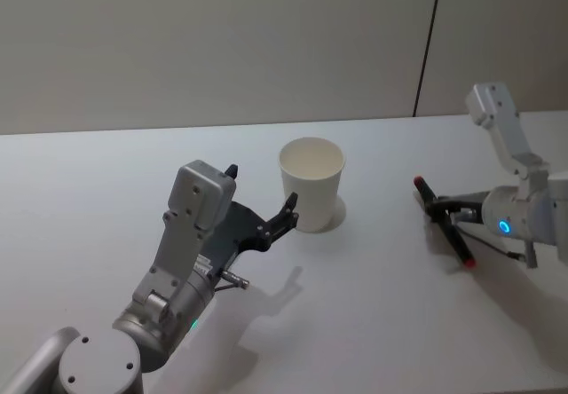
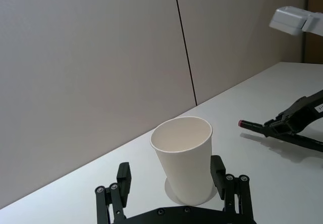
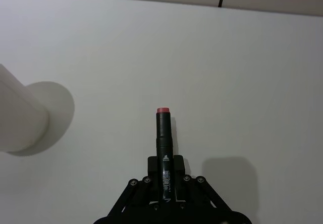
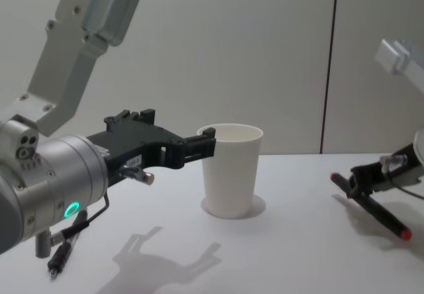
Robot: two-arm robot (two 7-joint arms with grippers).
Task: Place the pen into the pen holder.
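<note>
The pen holder (image 1: pixel 311 181) is a plain white paper cup standing upright at mid-table. My left gripper (image 1: pixel 262 194) is open right beside it, and in the left wrist view its fingers (image 2: pixel 218 169) flank the near side of the cup (image 2: pixel 182 156). To the right, my right gripper (image 1: pixel 444 210) is shut on the pen (image 1: pixel 460 248), a slim black marker with red ends. It is held tilted, its lower end close to the table. The right wrist view shows the pen (image 3: pixel 164 130) sticking out past the gripper (image 3: pixel 165 176). From the chest, the pen (image 4: pixel 384 218) slants down to the right.
The white table (image 1: pixel 373 323) runs back to a pale wall with a dark vertical seam (image 1: pixel 428 48). A thin cable plug (image 4: pixel 58 259) dangles under my left arm. Open table lies between the cup (image 4: pixel 230 168) and the right gripper (image 4: pixel 361 178).
</note>
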